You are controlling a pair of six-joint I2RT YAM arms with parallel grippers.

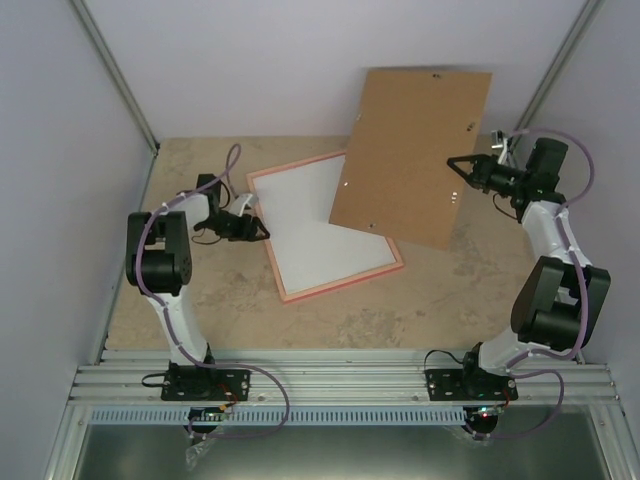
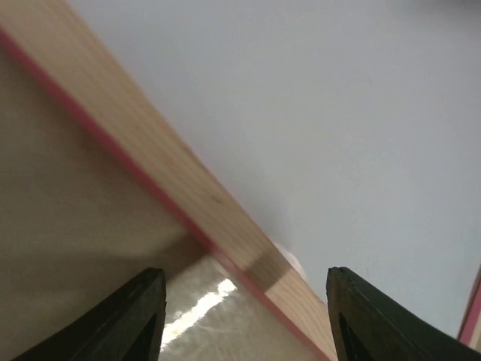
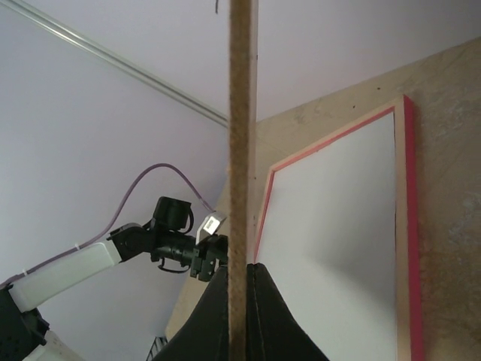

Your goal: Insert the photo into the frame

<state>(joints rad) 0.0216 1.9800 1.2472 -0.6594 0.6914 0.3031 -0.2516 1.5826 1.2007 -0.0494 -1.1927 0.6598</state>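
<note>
The pink frame (image 1: pixel 340 282) lies on a tan table (image 1: pixel 220 310). The left gripper (image 1: pixel 262 230) is spread at the frame's edge. The right gripper (image 1: pixel 453 163) pinches a brown board (image 1: pixel 410 150) above the frame.

No text, brand, number or sign can be read in any of the views. The only label-like thing is a small white tag (image 3: pixel 213 223) on the wrist of the left arm (image 3: pixel 75 267). It shows just up and left of the right jaws, beside the cardboard sheet (image 3: pixel 242 150) they pinch, and whatever may be printed on it is too small to make out.
</note>
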